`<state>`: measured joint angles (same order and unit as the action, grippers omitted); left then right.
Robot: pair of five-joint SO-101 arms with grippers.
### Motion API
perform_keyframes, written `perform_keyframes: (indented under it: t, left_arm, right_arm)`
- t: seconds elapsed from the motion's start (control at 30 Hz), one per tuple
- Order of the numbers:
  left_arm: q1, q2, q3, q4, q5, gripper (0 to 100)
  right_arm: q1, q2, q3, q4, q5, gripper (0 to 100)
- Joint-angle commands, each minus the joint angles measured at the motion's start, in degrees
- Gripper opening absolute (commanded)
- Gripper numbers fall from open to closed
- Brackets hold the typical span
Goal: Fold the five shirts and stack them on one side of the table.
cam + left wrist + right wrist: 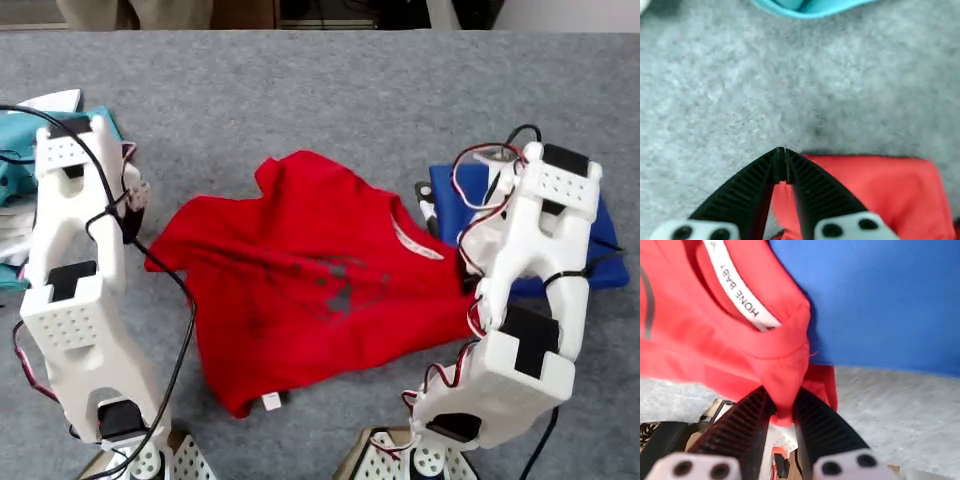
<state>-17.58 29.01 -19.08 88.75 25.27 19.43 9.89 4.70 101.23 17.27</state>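
Across grey table (300, 90), found red shirt (300, 270) spread between both claws. Saw right claw (782, 402) clenched on its collar hem, blue shirt (880, 300) just beyond. Noted left claw (782, 154) closed tight, perhaps nipping sleeve edge.

A robotics lab bench is looking the likeliest setting: the left arm (70, 300) and the right arm (530, 300), small white machines, are standing either side of a red shirt (310, 290) on a grey felt-covered table (300, 90), with a blue shirt (452, 210) and a teal shirt (14, 135) lying beyond them.
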Motion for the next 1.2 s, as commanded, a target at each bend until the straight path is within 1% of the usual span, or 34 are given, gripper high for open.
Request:
perform_keyframes:
  t: [0.0,0.07,0.13,0.2,0.27,0.3,0.37,0.43,0.5,0.6,0.7,0.93,1.17]
  left_arm:
    - [-0.18,-0.75,-9.67,6.68,-4.31,2]
    - [-0.09,-0.66,-13.54,11.08,-7.91,2]
    - [0.00,-0.75,-13.36,12.22,-11.43,2]
    - [-0.18,-1.45,-10.11,12.22,-14.07,2]
    - [0.35,-2.59,-3.34,11.96,-16.35,2]
    - [0.97,-3.38,0.53,11.34,-17.23,2]
    - [1.58,-5.93,8.09,6.77,-18.90,2]
    - [1.76,-9.45,15.56,1.23,-19.43,2]
    - [3.60,-12.88,23.30,-4.13,-19.52,2]
    - [7.47,-17.10,32.79,-11.78,-18.81,2]
    - [9.14,-18.24,37.36,-17.32,-13.80,2]
    - [8.09,-18.24,37.63,-19.43,-7.12,2]
    - [7.38,-18.24,37.80,-19.43,-6.68,2]
  right_arm:
    - [-1.19,-4.09,-4.35,1.14,3.43,0.5]
    - [-3.03,-4.79,-5.67,1.14,3.96,0.6]
    - [-5.23,-6.81,-6.81,1.14,4.13,3.4]
    - [-7.34,-9.63,-8.04,1.14,4.22,9.5]
    - [-9.27,-12.62,-10.07,1.05,3.96,14.6]
    - [-10.24,-13.85,-11.38,1.05,3.87,15.4]
    - [-12.18,-15.43,-14.99,0.88,2.81,14.6]
    - [-14.29,-15.25,-19.47,0.79,-0.44,14.2]
    - [-16.57,-13.41,-23.96,0.79,-3.78,14.1]
    - [-20.44,-6.99,-29.41,-0.79,-7.30,14.1]
    - [-23.52,1.98,-35.03,-3.08,-10.73,14.1]
    - [-28.97,25.45,-55.87,-4.22,-14.07,14.1]
    - [-35.21,48.31,-78.73,-4.04,-14.42,14.1]
